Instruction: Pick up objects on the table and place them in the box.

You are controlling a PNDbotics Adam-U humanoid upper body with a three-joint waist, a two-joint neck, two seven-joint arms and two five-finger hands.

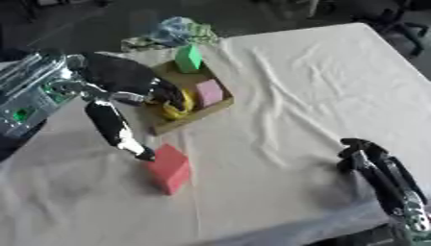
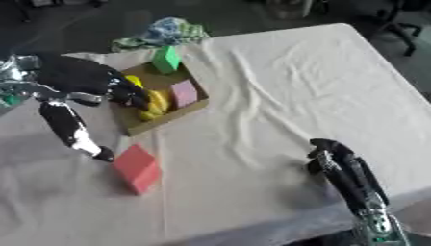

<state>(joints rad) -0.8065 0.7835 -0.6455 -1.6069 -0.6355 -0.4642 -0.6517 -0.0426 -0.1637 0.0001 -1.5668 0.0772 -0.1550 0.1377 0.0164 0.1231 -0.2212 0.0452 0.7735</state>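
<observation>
A shallow cardboard box [image 1: 192, 115] stands at the table's back left. Inside it are a green block [image 1: 188, 58], a pink block [image 1: 209, 92], a striped yellow bun-like thing and a plain yellow piece. My left hand [image 1: 126, 77] hangs over the box's left side, with its dark fingers curled over the bun-like thing. One long digit [image 1: 114, 129] sticks out straight towards me, its tip beside a red block [image 1: 171, 168] that lies on the cloth in front of the box. My right hand [image 2: 336, 161] rests open near the lower right corner, away from every object.
A wrinkled white cloth [image 1: 295, 96] covers the table. A crumpled blue-green rag [image 1: 172, 31] lies just behind the box at the far edge. The table's near edge runs close under my right hand.
</observation>
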